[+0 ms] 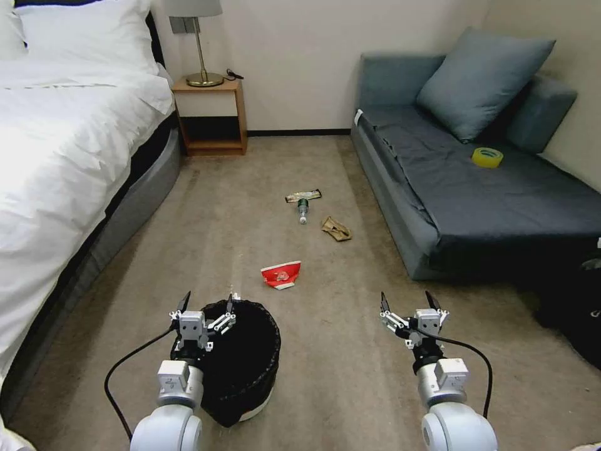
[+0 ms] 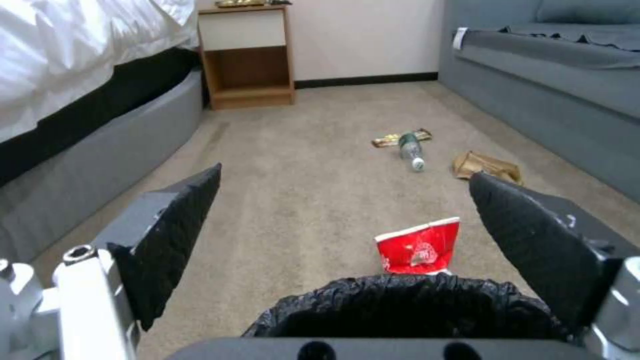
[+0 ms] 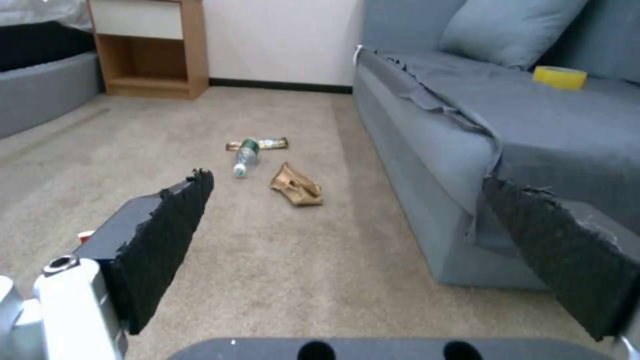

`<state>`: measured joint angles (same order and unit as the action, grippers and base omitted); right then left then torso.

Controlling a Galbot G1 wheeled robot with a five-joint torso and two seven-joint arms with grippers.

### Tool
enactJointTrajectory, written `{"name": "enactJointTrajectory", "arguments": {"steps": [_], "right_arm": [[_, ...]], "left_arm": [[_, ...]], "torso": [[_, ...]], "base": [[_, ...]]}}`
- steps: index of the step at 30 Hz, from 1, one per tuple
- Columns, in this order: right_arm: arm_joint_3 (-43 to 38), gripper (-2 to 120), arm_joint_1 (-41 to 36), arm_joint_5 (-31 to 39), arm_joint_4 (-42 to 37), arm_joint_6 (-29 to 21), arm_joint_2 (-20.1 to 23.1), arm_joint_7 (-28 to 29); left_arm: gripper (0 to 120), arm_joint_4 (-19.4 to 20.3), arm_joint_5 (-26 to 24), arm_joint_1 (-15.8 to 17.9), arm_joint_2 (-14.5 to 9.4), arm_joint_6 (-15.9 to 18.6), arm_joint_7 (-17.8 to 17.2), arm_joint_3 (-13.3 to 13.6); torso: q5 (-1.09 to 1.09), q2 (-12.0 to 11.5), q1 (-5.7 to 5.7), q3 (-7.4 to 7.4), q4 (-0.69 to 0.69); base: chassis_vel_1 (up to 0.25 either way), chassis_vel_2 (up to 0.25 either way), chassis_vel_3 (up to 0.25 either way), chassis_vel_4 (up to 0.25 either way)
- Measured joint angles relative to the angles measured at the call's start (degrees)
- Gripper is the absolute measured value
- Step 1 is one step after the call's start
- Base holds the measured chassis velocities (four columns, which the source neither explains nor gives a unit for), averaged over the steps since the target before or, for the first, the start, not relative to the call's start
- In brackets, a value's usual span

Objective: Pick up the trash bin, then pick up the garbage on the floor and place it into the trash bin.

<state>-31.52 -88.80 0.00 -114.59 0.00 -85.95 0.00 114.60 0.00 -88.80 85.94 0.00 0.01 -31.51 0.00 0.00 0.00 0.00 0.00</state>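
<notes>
Hovering spread wide, left gripper [image 1: 206,305] directly above trash bin [image 1: 247,363] rim; right gripper [image 1: 407,302] equally splayed, well apart over carpet

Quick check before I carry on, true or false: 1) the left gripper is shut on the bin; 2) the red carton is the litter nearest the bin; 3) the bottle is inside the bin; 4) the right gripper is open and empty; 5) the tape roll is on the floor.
1) False: the left gripper is open above the trash bin rim.
2) True: the red carton lies just beyond it.
3) False: the bottle lies on the carpet beside the snack wrapper.
4) True: the right gripper holds nothing.
5) False: the yellow tape roll sits on the sofa.
</notes>
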Motion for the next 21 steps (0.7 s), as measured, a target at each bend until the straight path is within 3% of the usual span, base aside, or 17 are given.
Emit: {"name": "enactJointTrajectory", "arguments": {"steps": [21], "right_arm": [[0.0, 100, 0.0, 0.0, 0.0, 0.0, 0.0, 0.0]], "left_arm": [[100, 0.0, 0.0, 0.0, 0.0, 0.0, 0.0, 0.0]], "torso": [[0.00, 0.0, 0.00, 0.00, 0.00]], "base": [[0.000, 0.000, 0.000, 0.000]]}}
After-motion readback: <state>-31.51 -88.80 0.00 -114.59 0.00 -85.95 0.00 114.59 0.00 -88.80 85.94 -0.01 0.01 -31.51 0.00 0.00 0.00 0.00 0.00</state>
